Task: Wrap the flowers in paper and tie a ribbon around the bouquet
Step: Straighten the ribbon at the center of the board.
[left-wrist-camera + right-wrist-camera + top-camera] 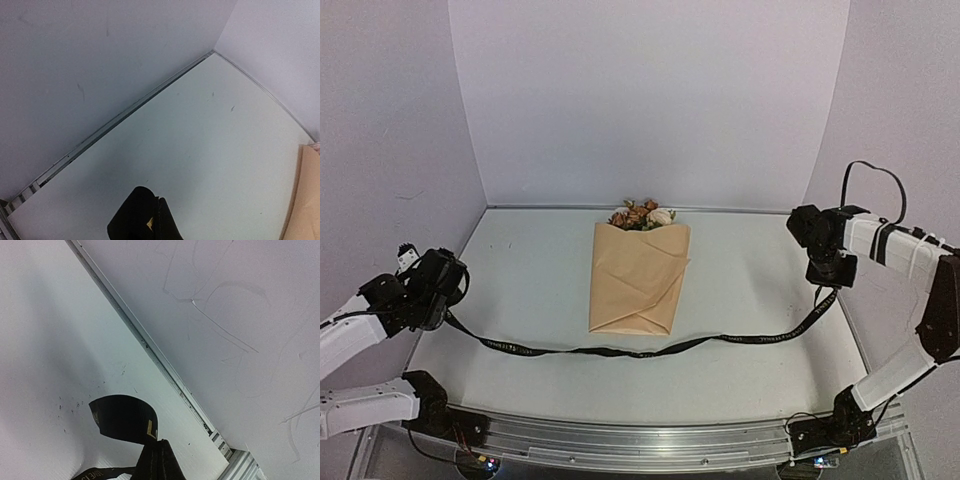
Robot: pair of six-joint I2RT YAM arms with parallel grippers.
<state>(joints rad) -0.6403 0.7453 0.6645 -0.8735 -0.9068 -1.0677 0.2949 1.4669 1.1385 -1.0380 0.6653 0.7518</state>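
The bouquet (638,278) lies in the middle of the table as a folded tan-peach paper (625,260) cone. Pink and brown flowers (642,215) show at its far rim. A black ribbon (630,351) with gold lettering runs across the table just in front of the cone's near tip. My left gripper (446,305) is shut on its left end, and my right gripper (830,282) is shut on its right end, both lifted off the table. In the right wrist view the ribbon tail (122,417) curls up past the shut gripper (160,442). In the left wrist view the gripper (160,200) is shut, with a black ribbon end (132,212) beside it.
White walls close in the table at the back and on both sides. A metal rail (650,440) runs along the near edge between the arm bases. An edge of the paper (307,200) shows at the right of the left wrist view.
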